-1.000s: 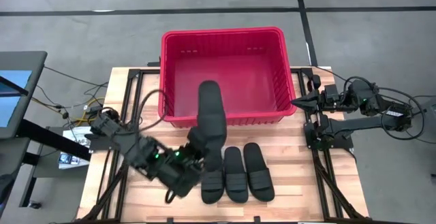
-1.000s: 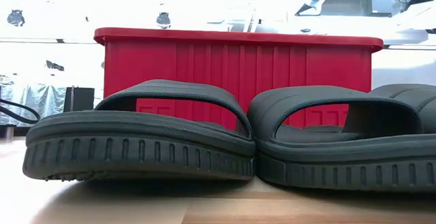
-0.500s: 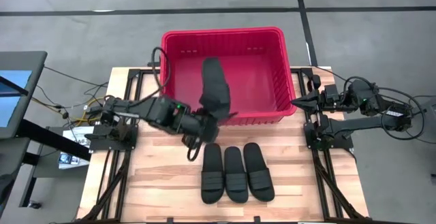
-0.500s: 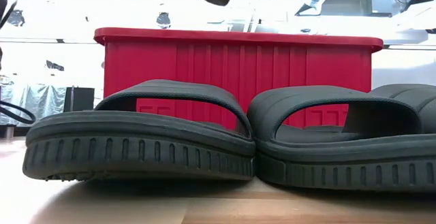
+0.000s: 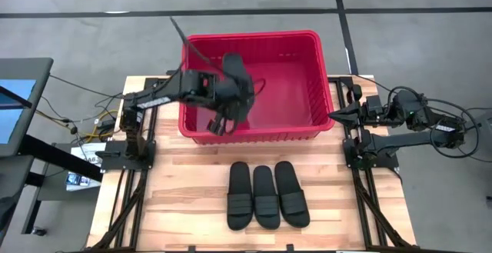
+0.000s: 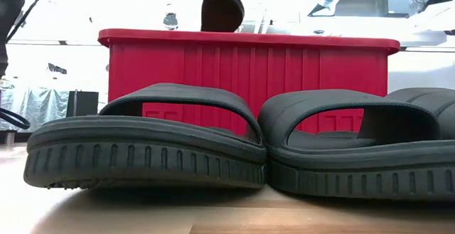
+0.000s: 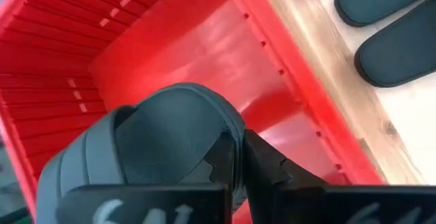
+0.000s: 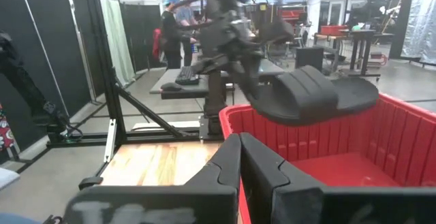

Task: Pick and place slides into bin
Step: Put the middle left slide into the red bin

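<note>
Above the red bin (image 5: 314, 122), the left claw (image 5: 227, 103) is clamped on one black slide (image 5: 235, 70).

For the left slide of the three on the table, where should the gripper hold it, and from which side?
Grip the left slide by its ribbed strap, coming from above. It lies flat, sole down, touching the middle slide, so its right side gives little room; the strap arches clear of the footbed.
</note>
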Controlling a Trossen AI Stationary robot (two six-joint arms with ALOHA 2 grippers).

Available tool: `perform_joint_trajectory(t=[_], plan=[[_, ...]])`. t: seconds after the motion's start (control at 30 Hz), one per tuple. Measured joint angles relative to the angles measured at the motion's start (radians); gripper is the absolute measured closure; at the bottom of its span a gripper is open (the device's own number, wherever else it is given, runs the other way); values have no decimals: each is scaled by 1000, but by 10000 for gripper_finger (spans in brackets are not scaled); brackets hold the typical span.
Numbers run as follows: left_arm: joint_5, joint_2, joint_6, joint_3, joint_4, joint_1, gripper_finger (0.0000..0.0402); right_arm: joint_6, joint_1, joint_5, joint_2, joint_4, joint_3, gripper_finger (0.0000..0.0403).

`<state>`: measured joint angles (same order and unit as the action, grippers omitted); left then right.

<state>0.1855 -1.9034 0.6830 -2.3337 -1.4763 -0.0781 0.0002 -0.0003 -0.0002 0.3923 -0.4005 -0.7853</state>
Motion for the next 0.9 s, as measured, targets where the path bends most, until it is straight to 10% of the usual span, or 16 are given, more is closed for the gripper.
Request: perform_joint_trajectory(t=[0.47,0.9], plan=[[-187,45,86,62,17,-200,401,0,0,0,0,0,0,403],[-240,408,173,640,508,-293,401,0,0,0,0,0,0,403]])
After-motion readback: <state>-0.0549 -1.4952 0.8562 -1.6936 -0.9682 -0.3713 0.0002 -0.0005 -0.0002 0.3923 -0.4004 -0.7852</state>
